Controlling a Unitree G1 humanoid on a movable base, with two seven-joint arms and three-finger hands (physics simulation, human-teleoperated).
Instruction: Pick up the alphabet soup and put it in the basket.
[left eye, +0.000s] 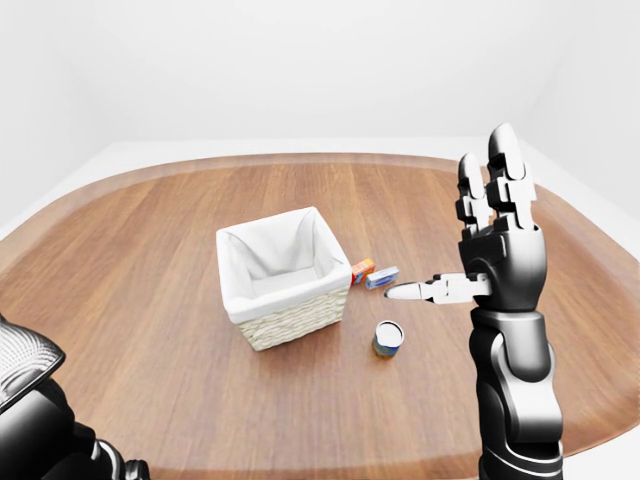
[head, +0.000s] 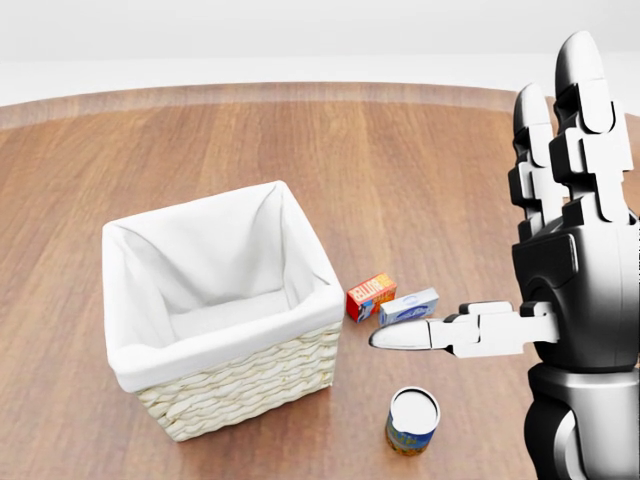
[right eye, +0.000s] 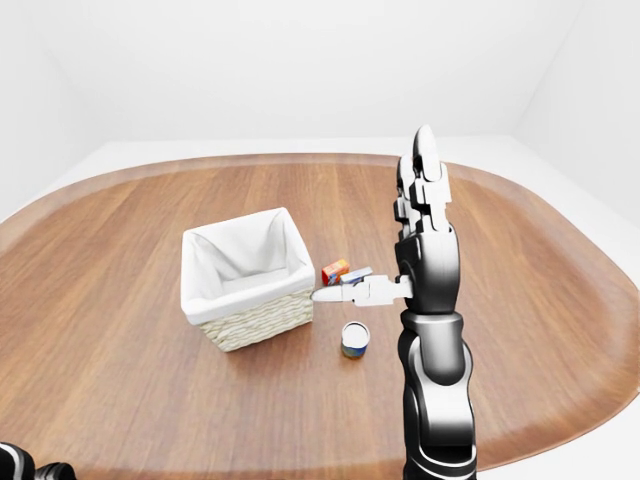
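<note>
Black left arm (left eye: 30, 420) cropped, its hand unseen

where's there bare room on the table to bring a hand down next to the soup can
Bare wood lies between the alphabet soup and the right hand, and between the can and the basket. Above the can in the head view it is crowded: an orange box and a blue box sit close together beside the basket.

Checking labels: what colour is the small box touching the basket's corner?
Orange-red box, clearest in the head view.
</note>
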